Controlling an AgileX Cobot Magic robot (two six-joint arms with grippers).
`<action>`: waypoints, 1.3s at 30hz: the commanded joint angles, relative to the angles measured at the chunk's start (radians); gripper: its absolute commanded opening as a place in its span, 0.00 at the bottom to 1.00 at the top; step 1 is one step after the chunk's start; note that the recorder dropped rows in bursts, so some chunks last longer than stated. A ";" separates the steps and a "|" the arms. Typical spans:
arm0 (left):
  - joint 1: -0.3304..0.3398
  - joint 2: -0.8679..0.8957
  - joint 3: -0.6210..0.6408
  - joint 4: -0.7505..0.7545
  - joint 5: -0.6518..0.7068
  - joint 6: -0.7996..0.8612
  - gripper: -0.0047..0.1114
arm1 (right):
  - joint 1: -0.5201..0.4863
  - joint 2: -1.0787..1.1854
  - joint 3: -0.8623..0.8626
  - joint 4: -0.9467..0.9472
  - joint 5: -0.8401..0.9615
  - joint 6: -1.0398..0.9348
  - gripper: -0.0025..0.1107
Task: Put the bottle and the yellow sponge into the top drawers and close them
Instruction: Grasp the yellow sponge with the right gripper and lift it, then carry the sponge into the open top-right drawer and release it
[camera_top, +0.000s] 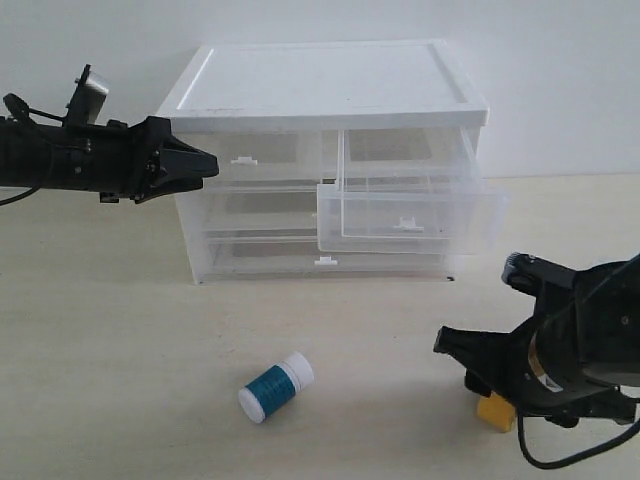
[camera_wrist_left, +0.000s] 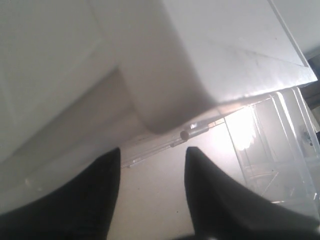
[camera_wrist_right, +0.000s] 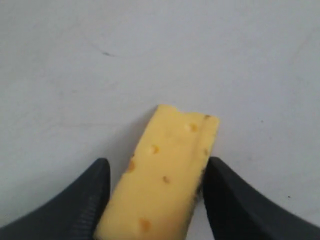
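Observation:
The bottle (camera_top: 276, 387), white with a teal label, lies on its side on the table in front of the drawer unit. The yellow sponge (camera_top: 495, 411) lies on the table at the right, and my right gripper (camera_top: 482, 392) stands open over it. In the right wrist view the sponge (camera_wrist_right: 162, 175) sits between the fingers of the right gripper (camera_wrist_right: 158, 160), with a small gap on one side. The right top drawer (camera_top: 410, 215) is pulled out; the left top drawer (camera_top: 255, 150) is shut. My left gripper (camera_top: 205, 163) hovers open and holds nothing, at the unit's upper left corner (camera_wrist_left: 165, 115).
The white-topped drawer unit (camera_top: 330, 85) stands at the back against a white wall. Two full-width drawers (camera_top: 260, 255) below the top ones are shut. The pulled-out drawer juts toward the front over the table.

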 joint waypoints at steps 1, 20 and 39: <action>0.007 0.006 -0.014 -0.029 -0.062 0.003 0.39 | 0.001 0.005 0.005 -0.023 -0.044 -0.240 0.46; 0.007 0.006 -0.014 -0.030 -0.070 0.003 0.39 | 0.024 -0.193 0.005 0.225 0.049 -0.683 0.02; 0.007 0.006 -0.014 -0.030 -0.067 0.003 0.39 | 0.219 -0.536 -0.276 0.425 0.136 -1.044 0.02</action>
